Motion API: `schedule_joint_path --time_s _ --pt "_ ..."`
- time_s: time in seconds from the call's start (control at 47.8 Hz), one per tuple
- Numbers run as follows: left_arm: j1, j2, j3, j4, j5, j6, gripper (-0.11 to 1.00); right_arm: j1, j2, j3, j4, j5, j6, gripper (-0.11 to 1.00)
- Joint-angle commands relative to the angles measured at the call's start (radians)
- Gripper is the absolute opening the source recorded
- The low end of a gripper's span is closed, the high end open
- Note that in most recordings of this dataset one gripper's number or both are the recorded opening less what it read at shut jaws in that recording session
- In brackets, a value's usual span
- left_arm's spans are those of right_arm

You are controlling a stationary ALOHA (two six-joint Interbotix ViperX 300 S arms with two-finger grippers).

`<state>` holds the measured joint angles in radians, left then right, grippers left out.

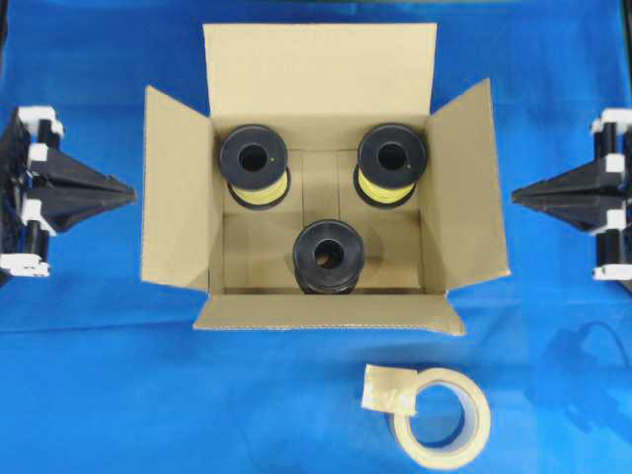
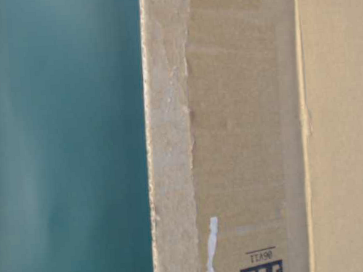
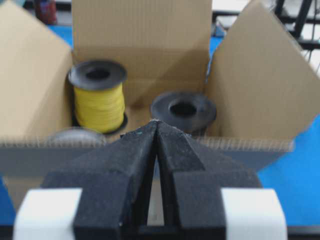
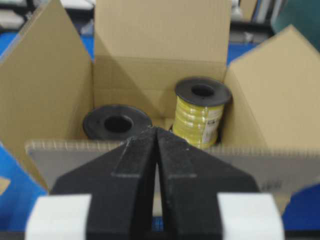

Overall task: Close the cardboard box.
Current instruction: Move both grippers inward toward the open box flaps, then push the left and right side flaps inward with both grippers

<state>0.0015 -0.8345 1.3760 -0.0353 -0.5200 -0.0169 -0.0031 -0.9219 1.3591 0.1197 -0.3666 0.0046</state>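
Observation:
The brown cardboard box point(image 1: 183, 207) stands open in the middle of the blue table, all four flaps spread outward. Inside stand three black spools, two wound with yellow cord point(image 1: 254, 165) point(image 1: 391, 161) and one dark point(image 1: 330, 257). My left gripper point(image 1: 126, 194) is shut and empty, left of the box's left flap. My right gripper point(image 1: 518, 197) is shut and empty, right of the right flap. The left wrist view faces the near flap edge point(image 3: 235, 145) past the shut tips point(image 3: 157, 121). The right wrist view shows the same from the other side, tips point(image 4: 156, 128) together.
A roll of beige tape point(image 1: 441, 417) lies on the blue cloth in front of the box, at the near right. The table-level view is filled by a flap of the box point(image 2: 243, 132) with black printed codes, against a teal background.

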Motion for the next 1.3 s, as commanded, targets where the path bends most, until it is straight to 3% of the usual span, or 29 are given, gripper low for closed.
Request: schedule_joint_path --time_s 0.0,0.335,0.648,0.878,1.276 --pt "-0.006 0.064 0.015 -0.005 -0.084 -0.002 0.02 0.000 0.055 0.011 0.017 -0.058 0.003 0.01" --pt "-0.032 0.311 0.006 -0.006 -0.235 -0.015 0.02 0.028 0.282 0.041 0.017 -0.249 0.002 0.01" --pt "-0.031 0.387 -0.049 -0.005 -0.284 -0.026 0.02 0.029 0.275 0.031 0.017 -0.270 0.002 0.01" --pt "-0.031 0.491 -0.129 -0.005 -0.313 -0.009 0.02 0.029 0.351 -0.031 0.015 -0.285 -0.003 0.01" --pt "-0.006 0.652 -0.305 -0.005 -0.291 -0.003 0.02 0.025 0.611 -0.204 0.014 -0.348 -0.012 0.01"
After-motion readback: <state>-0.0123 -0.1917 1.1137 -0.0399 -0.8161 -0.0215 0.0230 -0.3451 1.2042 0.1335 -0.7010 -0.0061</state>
